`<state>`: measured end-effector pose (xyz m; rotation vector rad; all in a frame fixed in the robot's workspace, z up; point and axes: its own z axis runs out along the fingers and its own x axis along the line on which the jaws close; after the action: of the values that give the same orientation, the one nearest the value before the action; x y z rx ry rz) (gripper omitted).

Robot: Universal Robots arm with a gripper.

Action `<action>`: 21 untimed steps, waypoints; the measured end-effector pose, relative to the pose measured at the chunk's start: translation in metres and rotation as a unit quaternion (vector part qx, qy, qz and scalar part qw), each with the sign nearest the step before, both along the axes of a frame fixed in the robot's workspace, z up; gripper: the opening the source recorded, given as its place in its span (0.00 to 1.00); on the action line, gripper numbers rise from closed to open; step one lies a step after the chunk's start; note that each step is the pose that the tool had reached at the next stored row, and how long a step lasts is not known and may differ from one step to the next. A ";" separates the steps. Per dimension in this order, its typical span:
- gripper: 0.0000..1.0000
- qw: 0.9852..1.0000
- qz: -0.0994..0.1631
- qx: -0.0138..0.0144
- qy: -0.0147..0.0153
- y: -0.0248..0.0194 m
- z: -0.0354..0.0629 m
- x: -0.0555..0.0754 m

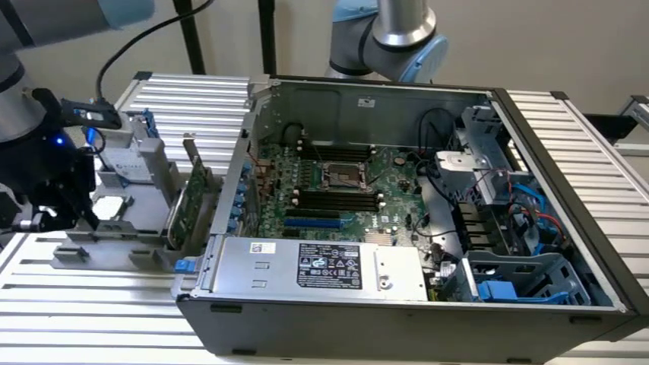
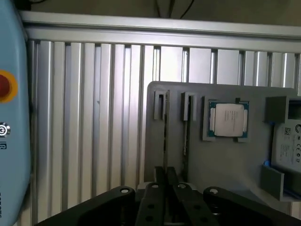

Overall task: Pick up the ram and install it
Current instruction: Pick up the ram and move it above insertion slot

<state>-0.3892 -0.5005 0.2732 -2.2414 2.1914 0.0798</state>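
Note:
The ram (image 2: 165, 136) is a thin stick seen edge-on, held above the grey parts holder (image 2: 235, 165). The slot beside it is empty. My gripper (image 2: 165, 175) holds the stick, its dark fingers (image 2: 159, 178) drawn close on either side of it. In the exterior view the gripper (image 1: 45, 217) hangs low at the holder's (image 1: 102, 255) left end, left of the open computer case (image 1: 406, 228). The motherboard's black memory slots (image 1: 335, 201) lie inside the case.
The holder carries a processor chip (image 2: 228, 120), a silver hard drive (image 1: 132, 163) and an upright green expansion card (image 1: 193, 201). A power supply (image 1: 315, 266) fills the case's front. Cables and drive bays (image 1: 507, 220) crowd its right side. A second arm's base (image 1: 390, 38) stands behind the case.

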 end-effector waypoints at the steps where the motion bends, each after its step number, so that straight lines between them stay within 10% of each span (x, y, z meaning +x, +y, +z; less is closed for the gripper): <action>1: 0.00 1.000 0.000 0.000 0.000 0.0000 0.0047 0.000; 9: 0.00 1.000 0.000 0.000 0.000 -0.0005 0.0409 0.012; 21: 0.00 1.000 0.000 0.002 0.000 -0.0033 0.0862 0.065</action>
<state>-0.3246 -0.5038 0.3593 -2.2395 2.1896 0.0837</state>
